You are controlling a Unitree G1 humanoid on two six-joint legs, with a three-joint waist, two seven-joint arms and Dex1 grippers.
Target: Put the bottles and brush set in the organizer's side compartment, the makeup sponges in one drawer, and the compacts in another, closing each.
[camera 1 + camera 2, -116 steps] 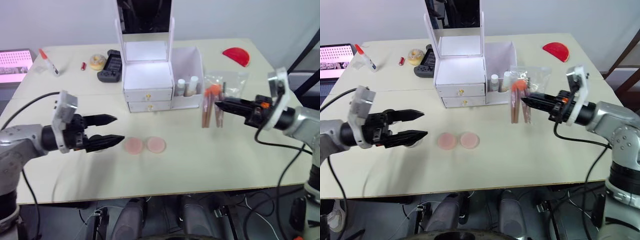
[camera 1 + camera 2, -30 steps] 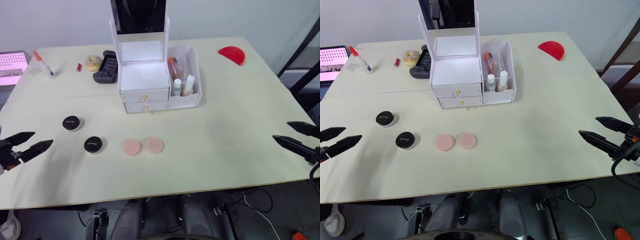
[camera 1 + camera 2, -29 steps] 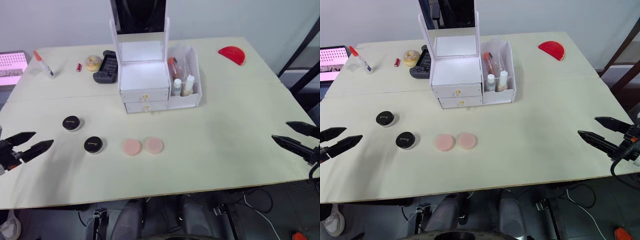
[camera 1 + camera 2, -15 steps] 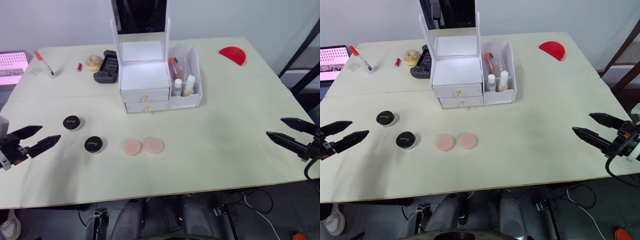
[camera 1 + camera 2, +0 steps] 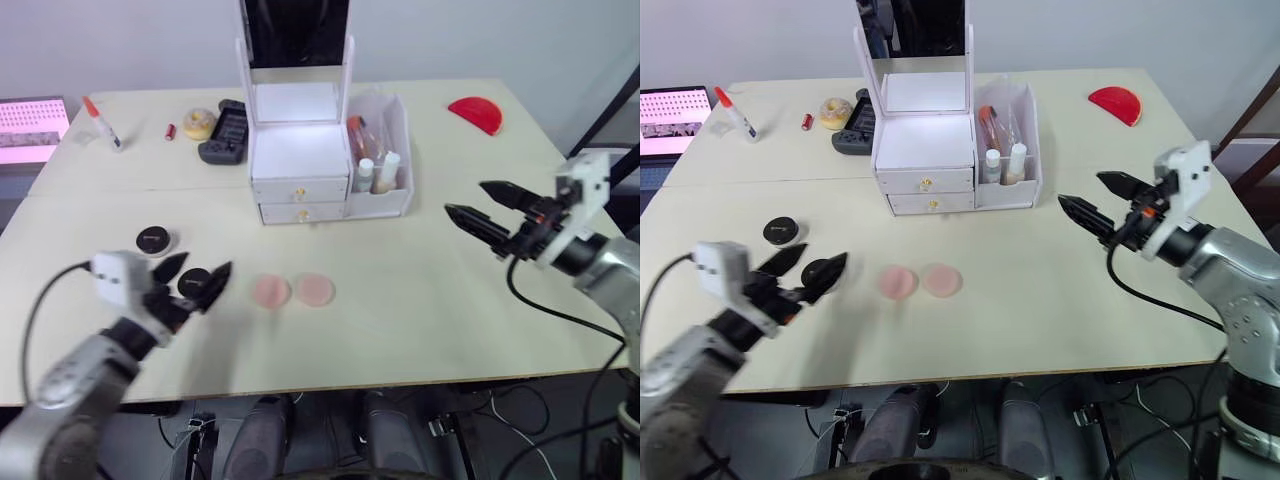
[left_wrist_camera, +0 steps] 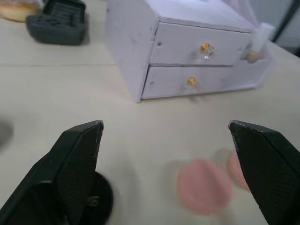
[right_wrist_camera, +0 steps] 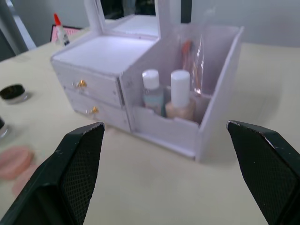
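Left end effector (image 5: 196,279) spread beside black round compact (image 5: 193,283) | right end effector (image 5: 482,205) spread, empty | white plastic drawers (image 5: 298,199) at 12 o'clock shut; open one first.

Pale table (image 5: 420,300) (wood-edged) against a plain grey wall (image 5: 120,40).

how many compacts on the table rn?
2. One compact lies apart on the table, on the robot's left. The other compact sits near the open fingers of the left gripper, left of the makeup sponges. Both drawers are shut, so contents are hidden.
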